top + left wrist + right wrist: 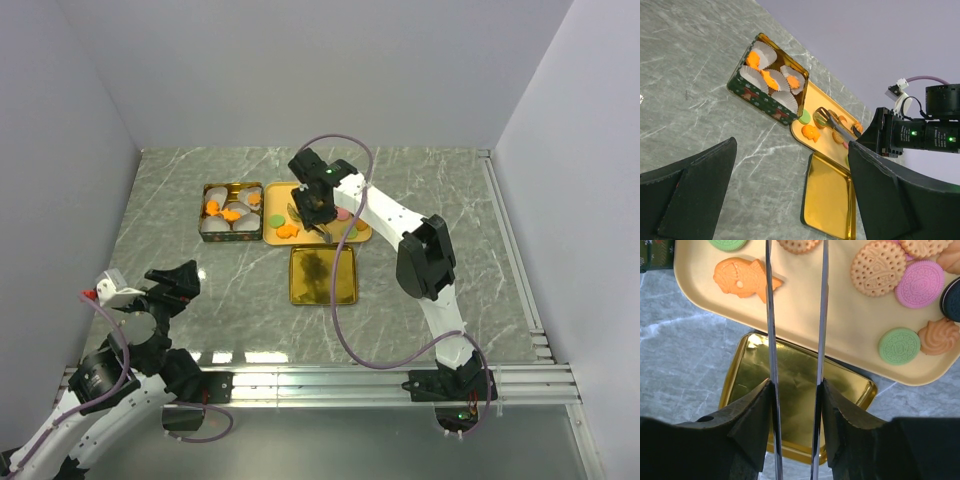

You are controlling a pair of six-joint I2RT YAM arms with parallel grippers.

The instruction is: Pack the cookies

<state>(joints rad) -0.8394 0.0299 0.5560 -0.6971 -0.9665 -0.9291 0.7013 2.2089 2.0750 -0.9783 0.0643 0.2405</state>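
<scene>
The cookies (877,267) lie on a yellow tray (355,235): an orange fish (742,277), tan rounds, pink (920,284) and green (898,345) ones. A green tin (232,212) left of the tray holds white paper cups, some with orange cookies (769,79). My right gripper (796,387) is shut on metal tongs (769,315) and hovers over the tray (313,205). The tong arms stand apart and empty, their tips out of view near a tan cookie (799,244). My left gripper (790,145) is open and empty, well above the table at the near left (175,285).
The tin's gold lid (323,275) lies upside down just in front of the tray, and also shows in the left wrist view (830,195). White walls enclose the grey marble table (450,190). A metal rail (350,380) runs along the near edge.
</scene>
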